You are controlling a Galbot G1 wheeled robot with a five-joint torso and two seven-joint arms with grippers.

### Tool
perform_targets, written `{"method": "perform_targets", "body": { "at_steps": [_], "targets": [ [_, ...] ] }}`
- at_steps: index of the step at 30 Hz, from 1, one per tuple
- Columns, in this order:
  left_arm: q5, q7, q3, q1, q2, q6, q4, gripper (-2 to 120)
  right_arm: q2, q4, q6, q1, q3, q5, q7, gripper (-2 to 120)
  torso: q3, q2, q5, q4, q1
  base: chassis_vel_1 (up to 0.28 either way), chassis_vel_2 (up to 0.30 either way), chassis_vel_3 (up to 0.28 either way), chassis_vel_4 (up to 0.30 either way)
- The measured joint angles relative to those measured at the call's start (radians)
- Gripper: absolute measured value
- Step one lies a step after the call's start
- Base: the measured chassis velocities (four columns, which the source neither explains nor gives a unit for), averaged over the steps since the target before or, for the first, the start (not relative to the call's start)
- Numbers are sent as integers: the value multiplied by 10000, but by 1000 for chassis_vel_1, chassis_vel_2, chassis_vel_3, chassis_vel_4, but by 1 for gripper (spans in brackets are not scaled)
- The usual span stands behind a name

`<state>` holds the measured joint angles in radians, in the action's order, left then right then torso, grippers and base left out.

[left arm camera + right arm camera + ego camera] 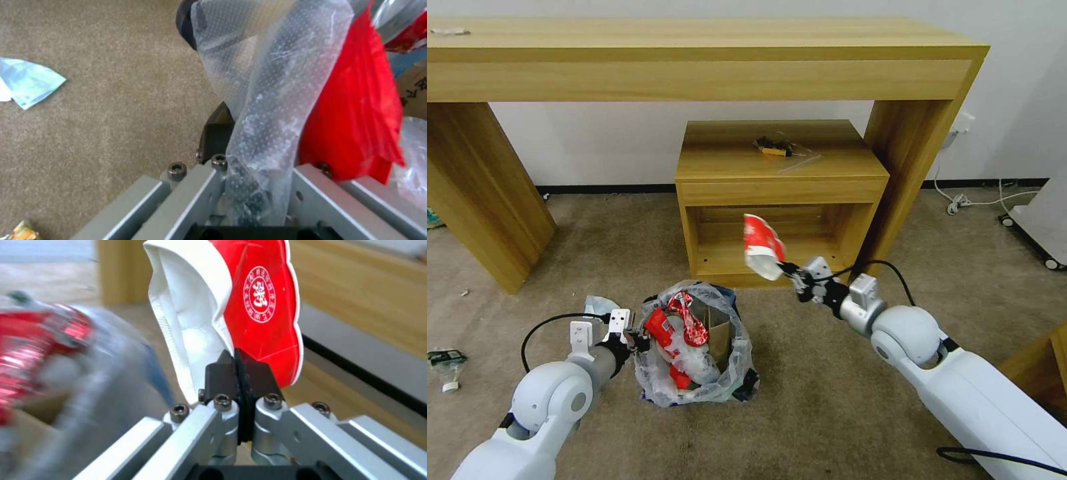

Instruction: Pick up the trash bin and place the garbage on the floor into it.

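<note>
1. Your left pincer [639, 340] grips the bag film at the rim of the small round dark trash bin lined with crinkly clear plastic [728, 373]; in the left wrist view its fingers [217, 133] are clamped over the bag film.
2. The bin sits on the beige-brown short-pile carpet floor [827, 400], in front of the low wooden cabinet [780, 193]. It already holds red wrappers [688, 320], a brown cardboard piece [718, 331] and white litter.
3. Your right pincer [792, 272] is pressed together on the edge of a crumpled red-and-white paper cup [762, 245], held in the air above and to the right of the bin, well clear of the floor.
4. A pale blue-white scrap of paper [29, 81] lies on the carpet near your left arm. More small litter [446, 363] lies at the far left.
</note>
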<state>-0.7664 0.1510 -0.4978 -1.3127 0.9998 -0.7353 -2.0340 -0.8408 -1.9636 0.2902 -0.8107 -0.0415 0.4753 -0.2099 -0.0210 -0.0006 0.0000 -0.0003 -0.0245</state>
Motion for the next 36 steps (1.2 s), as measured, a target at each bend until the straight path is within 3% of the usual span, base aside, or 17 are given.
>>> {"method": "perform_targets", "body": {
  "at_steps": [6, 18, 23, 36],
  "targets": [
    [19, -166, 116, 159, -175, 0, 139, 0, 227, -807, 98, 750, -825, 134, -419, 0, 0, 0, -2, -2, 0, 0, 0, 0, 0],
    [29, -284, 232, 437, -245, 0, 319, 0, -27, -348, 95, 2266, -3137, -156, -1207, 0, -1, 0, -1, 0, 0, 0, 0, 0, 0],
    [53, -320, 181, 392, -219, 0, 325, 0, 22, -148, 222, 2268, -3391, -730, -1849, 0, 0, 0, 0, -1, 0, 0, 0, 0, 0],
    [53, -301, 194, 393, -223, -1, 262, 0, -139, 548, 291, 1965, -3587, -1220, -2020, 0, 0, 0, 0, -1, 0, 0, 0, 0, 0]
  ]
}}
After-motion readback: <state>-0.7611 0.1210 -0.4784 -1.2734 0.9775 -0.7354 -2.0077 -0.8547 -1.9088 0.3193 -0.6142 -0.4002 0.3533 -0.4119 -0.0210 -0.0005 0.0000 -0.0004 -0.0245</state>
